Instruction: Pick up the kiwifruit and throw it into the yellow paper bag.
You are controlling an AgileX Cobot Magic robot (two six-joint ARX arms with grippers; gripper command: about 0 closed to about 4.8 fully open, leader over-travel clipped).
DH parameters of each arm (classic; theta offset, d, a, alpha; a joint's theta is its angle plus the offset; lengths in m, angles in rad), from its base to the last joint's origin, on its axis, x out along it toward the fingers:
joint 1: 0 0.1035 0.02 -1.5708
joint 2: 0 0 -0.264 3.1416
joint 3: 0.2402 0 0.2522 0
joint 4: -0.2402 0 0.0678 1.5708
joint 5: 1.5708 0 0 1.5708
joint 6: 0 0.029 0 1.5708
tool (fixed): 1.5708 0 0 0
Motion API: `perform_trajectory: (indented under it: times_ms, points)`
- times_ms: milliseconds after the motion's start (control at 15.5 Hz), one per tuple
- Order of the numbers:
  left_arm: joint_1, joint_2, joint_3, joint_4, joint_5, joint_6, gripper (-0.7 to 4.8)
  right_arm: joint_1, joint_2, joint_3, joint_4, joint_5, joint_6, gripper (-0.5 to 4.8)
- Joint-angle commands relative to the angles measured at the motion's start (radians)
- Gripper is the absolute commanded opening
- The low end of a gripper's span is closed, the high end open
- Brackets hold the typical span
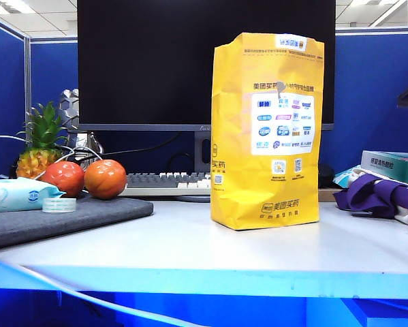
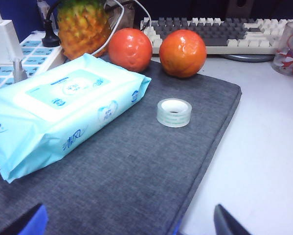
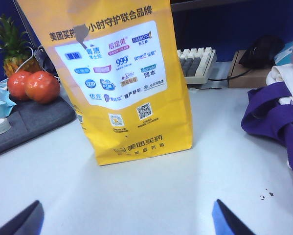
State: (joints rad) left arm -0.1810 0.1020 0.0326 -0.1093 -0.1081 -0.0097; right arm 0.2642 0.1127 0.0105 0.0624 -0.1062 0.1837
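1. The left gripper (image 2: 131, 223) hangs above the grey mat (image 2: 136, 161), jaws spread wide and empty; only its two fingertips show at the frame edge.
2. The right gripper (image 3: 126, 218) hangs over the white table (image 3: 151, 186) in front of the yellow paper bag (image 3: 126, 83), jaws likewise wide apart, holding nothing.
3. On the mat: two tomatoes (image 2: 130, 49), one tape roll (image 2: 174, 112), one pack of wet wipes (image 2: 63, 110); one pineapple (image 2: 82, 27) behind the mat.
4. The kiwifruit is not visible in any view; it may be hidden.
5. The one bag stands upright right of the mat, before a dark monitor (image 1: 156, 61), a keyboard (image 1: 166, 182) and blue partitions.
6. Its white panel carries small logos, including "999".
7. Purple cloth (image 1: 377, 194) lies right of the bag.
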Motion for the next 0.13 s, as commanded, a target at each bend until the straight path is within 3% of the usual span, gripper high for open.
perform_trajectory:
  times_ms: [64, 129]
  points:
    - [0.0, 0.0, 0.002, 0.011, 0.003, -0.003, 4.79, 0.001, -0.002, -0.008, 0.013, -0.001, 0.004, 4.79]
    - [0.0, 0.0, 0.002, 0.011, 0.003, -0.003, 4.79, 0.001, -0.002, -0.008, 0.013, -0.001, 0.003, 4.79]
